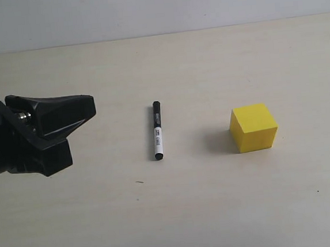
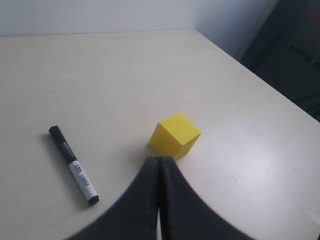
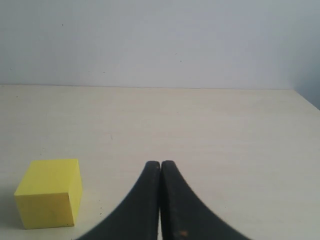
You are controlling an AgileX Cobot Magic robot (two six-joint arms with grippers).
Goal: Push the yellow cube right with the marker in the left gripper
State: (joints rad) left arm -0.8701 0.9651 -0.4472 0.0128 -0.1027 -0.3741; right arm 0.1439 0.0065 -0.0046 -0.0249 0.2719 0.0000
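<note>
Marker (image 1: 157, 130) lies loose, right of left gripper (image 2: 159, 162) — long side running near-to-far; yellow cube (image 1: 253, 128) farther right; gripper pressed together — empty.

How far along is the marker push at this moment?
Done: nothing visible. The marker lies loose on the table, apart from the yellow cube. In hand: the left gripper, jaws shut and empty, sits left of the marker. Left: open, grasp the marker, bring it to the cube's left side and push right.
</note>
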